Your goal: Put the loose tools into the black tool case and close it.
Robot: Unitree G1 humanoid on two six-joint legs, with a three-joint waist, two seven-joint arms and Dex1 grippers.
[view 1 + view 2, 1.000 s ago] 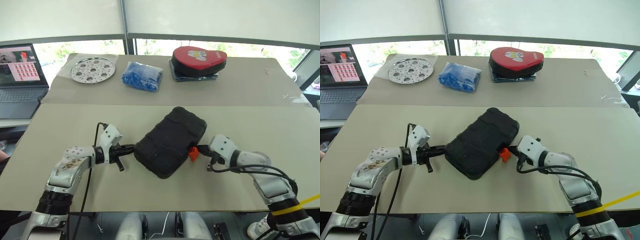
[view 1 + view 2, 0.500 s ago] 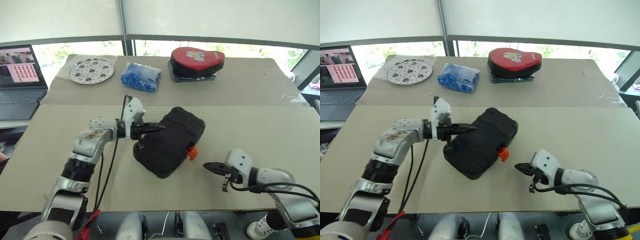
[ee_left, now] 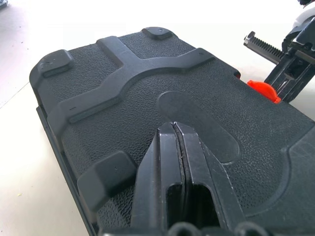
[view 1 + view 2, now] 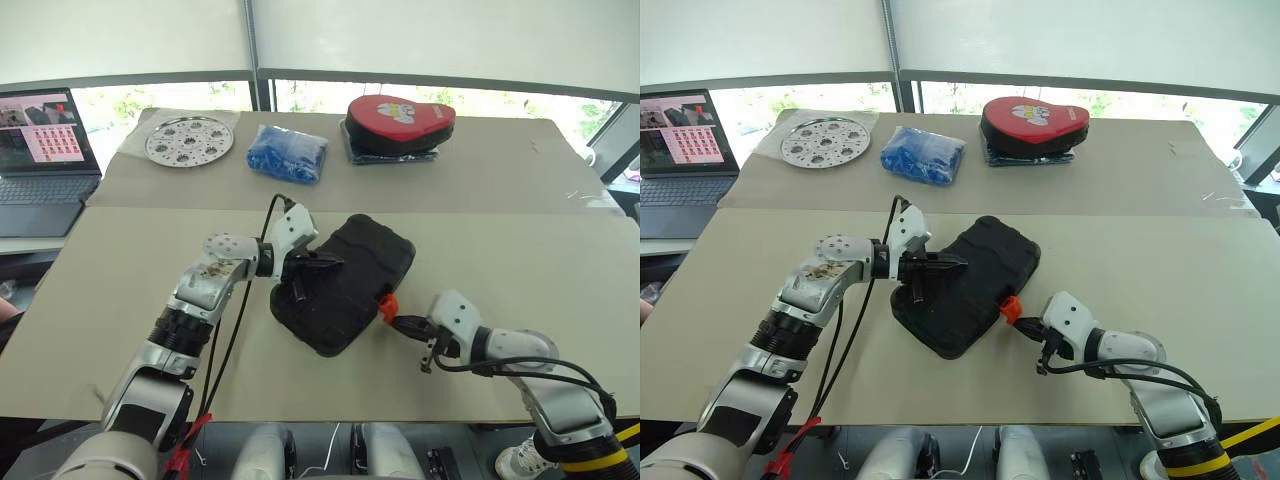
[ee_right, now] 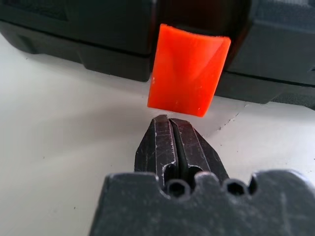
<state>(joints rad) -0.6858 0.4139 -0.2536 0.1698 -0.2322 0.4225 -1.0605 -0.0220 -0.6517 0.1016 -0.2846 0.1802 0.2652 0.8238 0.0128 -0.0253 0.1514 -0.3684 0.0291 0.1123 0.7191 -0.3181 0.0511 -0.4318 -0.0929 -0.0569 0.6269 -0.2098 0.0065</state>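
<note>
Item: black tool case [image 4: 345,283], moulded plastic clamshell, lid down, lying askew near the middle of the front desk [image 4: 560,270], its small orange latch [image 5: 188,70] on the edge facing your right arm. Handling, as a judgement: expect a stiff, fairly heavy shell with a pebbled, ribbed lid that gives pinching fingers little to catch; it should slide on the desk rather than flex. Take hold, if you must, at the rim or the raised corner feet; work the latch by pushing on its flap, not by squeezing it. Left gripper [image 3: 173,129]: fingers pressed together, empty, tip resting on or just above the smooth oval recess of the lid; contact cannot be confirmed. Right gripper [image 5: 169,119]: fingers pressed together, empty, tip just beside the lower edge of the latch flap, which stands out from the case as if not yet snapped home; touching or a hair apart, you cannot tell which.
</note>
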